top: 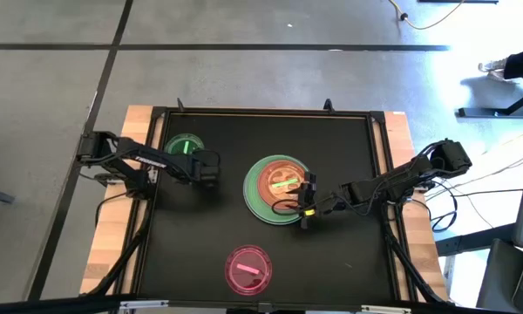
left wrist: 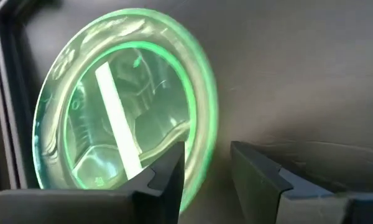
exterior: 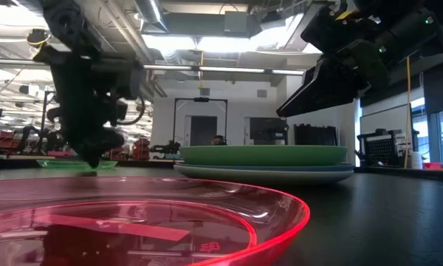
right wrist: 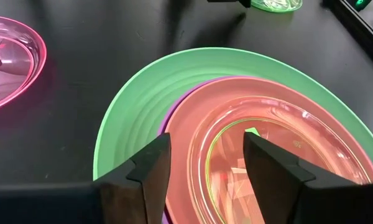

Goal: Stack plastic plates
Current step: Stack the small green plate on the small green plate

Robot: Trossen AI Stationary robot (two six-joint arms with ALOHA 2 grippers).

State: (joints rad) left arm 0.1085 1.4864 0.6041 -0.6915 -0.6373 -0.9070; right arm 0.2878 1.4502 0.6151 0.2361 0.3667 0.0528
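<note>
A small translucent green plate (left wrist: 121, 124) lies flat near the table's far left corner (top: 185, 146). My left gripper (left wrist: 206, 149) is open and low at its right rim (top: 209, 170), one finger over the plate and one outside it. At mid-table stands a stack (top: 277, 187): a large green plate (right wrist: 137, 106), then purple (right wrist: 168, 121), then orange (right wrist: 193, 130), with a translucent green-edged plate (right wrist: 280, 143) on top. My right gripper (right wrist: 206, 140) hovers open above the stack's right edge (top: 305, 202), clear of it. A pink-red plate (top: 248, 269) lies near the front edge. My left gripper comes slanting down from the table's left, its fingers standing either side of the small green plate's right rim (left wrist: 205, 134). Whether they touch the rim I cannot tell. The plate lies flat on the table.
The black mat has a raised frame (top: 157, 113) close behind the small green plate. In the low view the pink-red plate (exterior: 133, 222) fills the foreground, and paler plates (exterior: 266, 174) lie under the green one. Bare mat lies between the stack and the front right corner.
</note>
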